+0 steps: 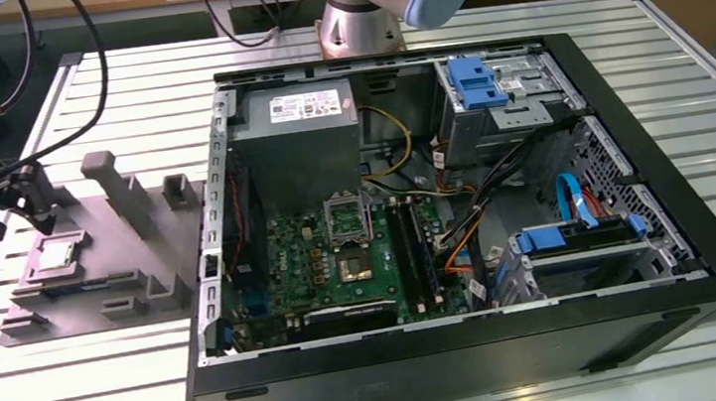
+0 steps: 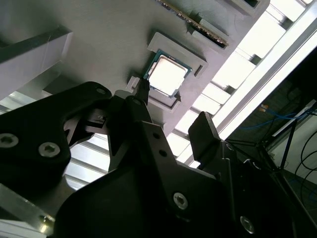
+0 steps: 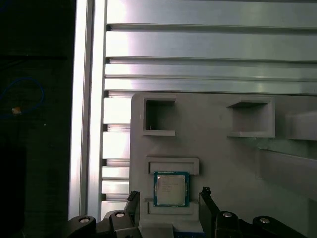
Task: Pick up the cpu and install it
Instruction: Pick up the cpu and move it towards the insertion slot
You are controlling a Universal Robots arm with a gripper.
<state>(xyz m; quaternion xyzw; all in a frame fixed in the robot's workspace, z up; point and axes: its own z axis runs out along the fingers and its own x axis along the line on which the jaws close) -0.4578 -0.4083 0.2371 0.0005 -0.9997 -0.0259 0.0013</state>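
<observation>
The cpu [image 1: 57, 255] is a small silvery square chip lying flat in a shallow recess of the grey holder plate [image 1: 111, 256], at the exterior view's left. My gripper [image 1: 19, 209] hangs just above and a little beyond it, open. In both wrist views the cpu [image 3: 171, 188] [image 2: 168, 75] lies below the gap between my two black fingers [image 3: 205, 197], which stand apart on either side and hold nothing. The open computer case [image 1: 680, 226] lies on its side with the green motherboard [image 1: 304, 256] and its metal-framed socket [image 1: 347, 219] exposed.
The holder plate carries upright grey posts [image 1: 117, 186] and small pockets [image 3: 159, 116] near the cpu. Inside the case are a power supply [image 1: 304, 131], blue drive brackets [image 1: 477, 83], loose cables [image 1: 490, 187] and a brownish chip [image 1: 354, 266]. The slatted table's edge [image 3: 81, 124] runs close by.
</observation>
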